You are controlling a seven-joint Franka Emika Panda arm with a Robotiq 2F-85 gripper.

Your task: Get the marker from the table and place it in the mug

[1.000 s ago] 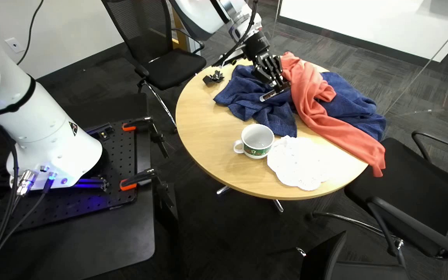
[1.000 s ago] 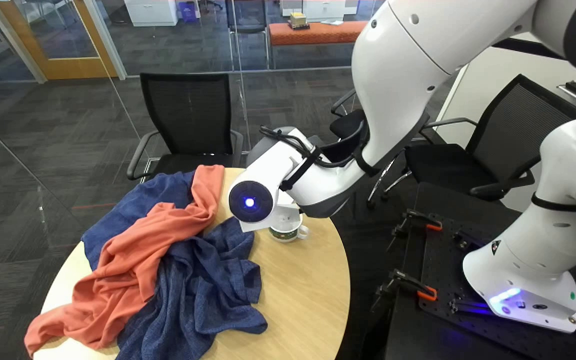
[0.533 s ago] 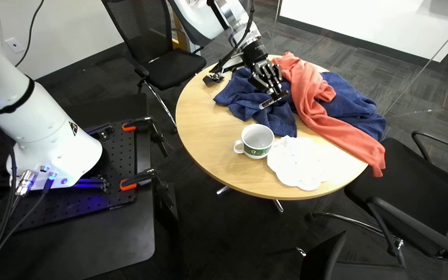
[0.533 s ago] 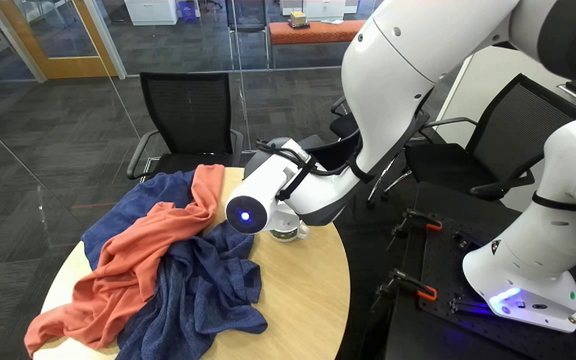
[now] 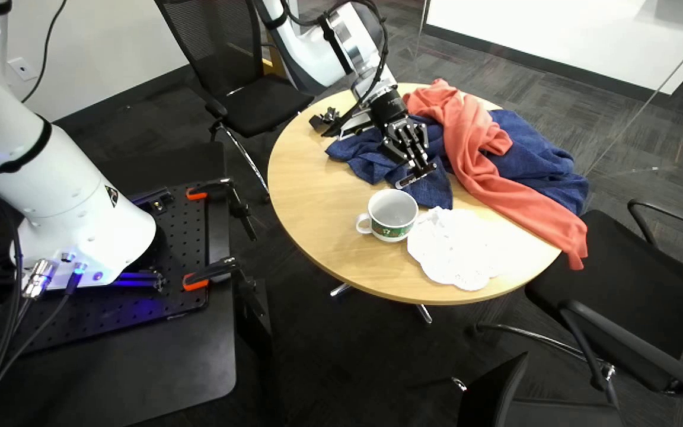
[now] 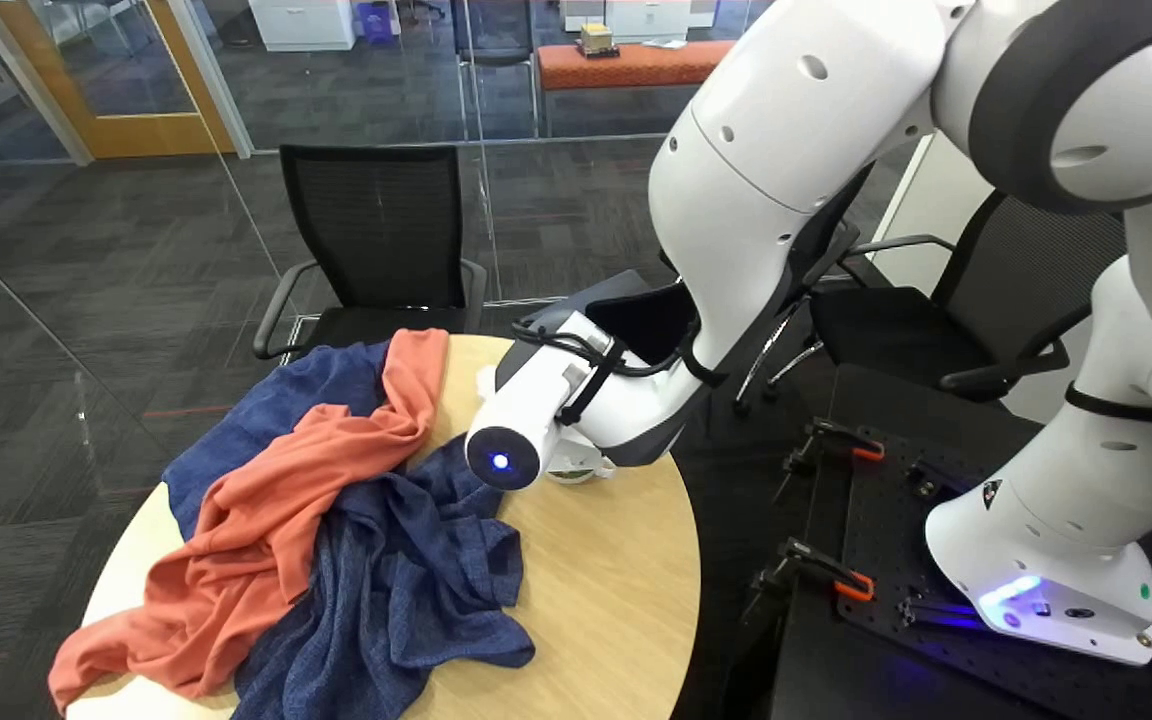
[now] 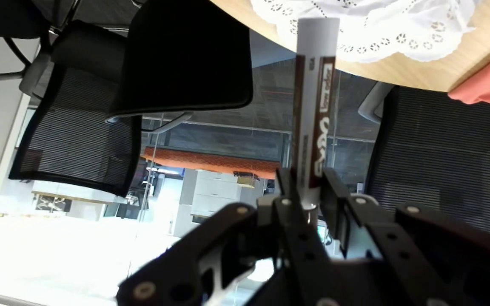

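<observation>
In an exterior view: gripper [image 5: 421,170] held the marker [image 5: 406,180] between narrow jaws, mug [image 5: 392,223] stood on the table [image 5: 312,196] at the marker's 7 o'clock | in an exterior view: arm [image 6: 766,175] partly hid the mug | in the wrist view: marker pointed from jaws to 12 o'clock, lace cloth [image 7: 368,29] at 1 o'clock

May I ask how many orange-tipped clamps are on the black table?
2, both on the side facing the round table: in an exterior view, an upper clamp and a lower clamp. Others may be hidden.
</observation>
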